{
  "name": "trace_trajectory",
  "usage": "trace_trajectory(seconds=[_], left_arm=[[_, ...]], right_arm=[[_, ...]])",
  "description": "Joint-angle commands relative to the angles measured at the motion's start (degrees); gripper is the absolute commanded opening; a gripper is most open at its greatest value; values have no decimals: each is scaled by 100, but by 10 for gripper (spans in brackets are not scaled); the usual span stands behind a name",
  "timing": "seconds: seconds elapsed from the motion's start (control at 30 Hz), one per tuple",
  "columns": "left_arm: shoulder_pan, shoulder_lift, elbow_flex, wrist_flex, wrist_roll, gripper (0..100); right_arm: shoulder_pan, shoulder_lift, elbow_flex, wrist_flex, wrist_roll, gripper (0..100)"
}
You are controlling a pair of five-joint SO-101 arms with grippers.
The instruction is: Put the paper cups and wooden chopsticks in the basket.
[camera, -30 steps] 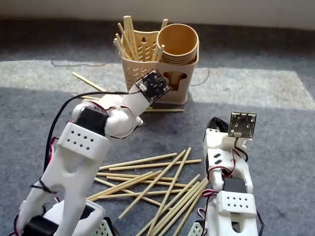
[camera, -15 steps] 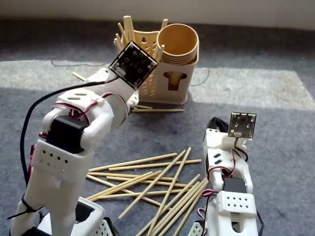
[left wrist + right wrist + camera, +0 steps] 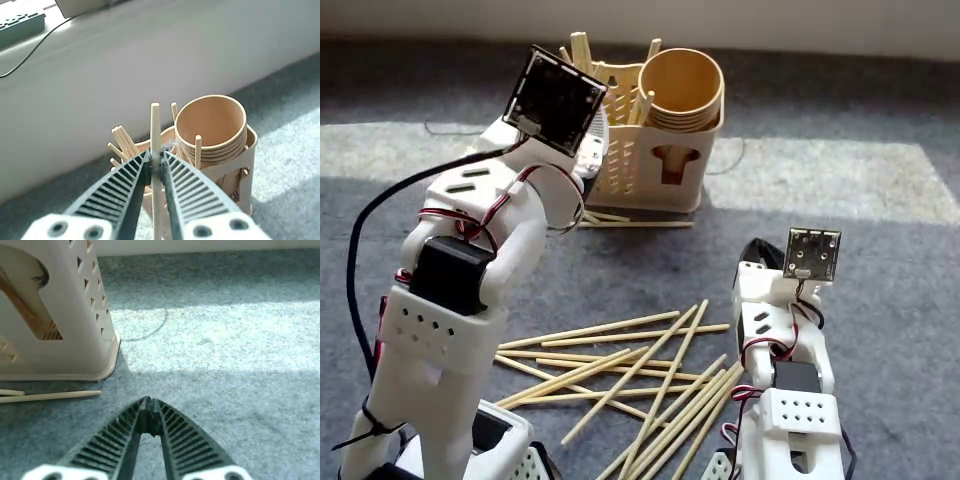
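Note:
The cream basket (image 3: 665,165) stands at the back of the carpet with stacked paper cups (image 3: 682,88) and several chopsticks upright in it. My left gripper (image 3: 156,159) is raised in front of the basket (image 3: 240,165), shut on one wooden chopstick (image 3: 155,145) held upright; the cups (image 3: 212,125) sit just beyond. Many loose chopsticks (image 3: 640,370) lie scattered on the carpet between the arms. My right gripper (image 3: 149,419) is shut with nothing in it, low over the carpet near the basket's corner (image 3: 75,325).
Two chopsticks (image 3: 630,221) lie on the carpet against the basket's front, one of them as the stick (image 3: 50,396) in the right wrist view. A thin cable (image 3: 450,130) runs across the carpet behind the left arm. A pale wall lies beyond the basket.
The left arm has lifted from low in front of the basket to a raised pose, carrying the chopstick upward. The right arm stayed still.

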Motion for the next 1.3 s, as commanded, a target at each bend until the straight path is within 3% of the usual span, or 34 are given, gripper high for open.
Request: trace_trajectory(seconds=[0.0,0.2,0.33,0.87,1.1,1.27], left_arm=[[13,-163,-295,-818,440,6],[4,-145,-286,-1899,985,6],[31,-127,-251,-2347,958,6],[4,453,-286,-3226,949,6],[-374,1042,-295,-3824,949,6],[-532,1376,-286,-3833,949,6]], right_arm=[[-40,-57,-31,-180,62,10],[-40,-57,-31,-180,62,10],[-40,-57,-31,-180,62,10],[-40,-57,-31,-180,62,10],[-40,-57,-31,-180,62,10],[-40,-57,-31,-180,62,10]])
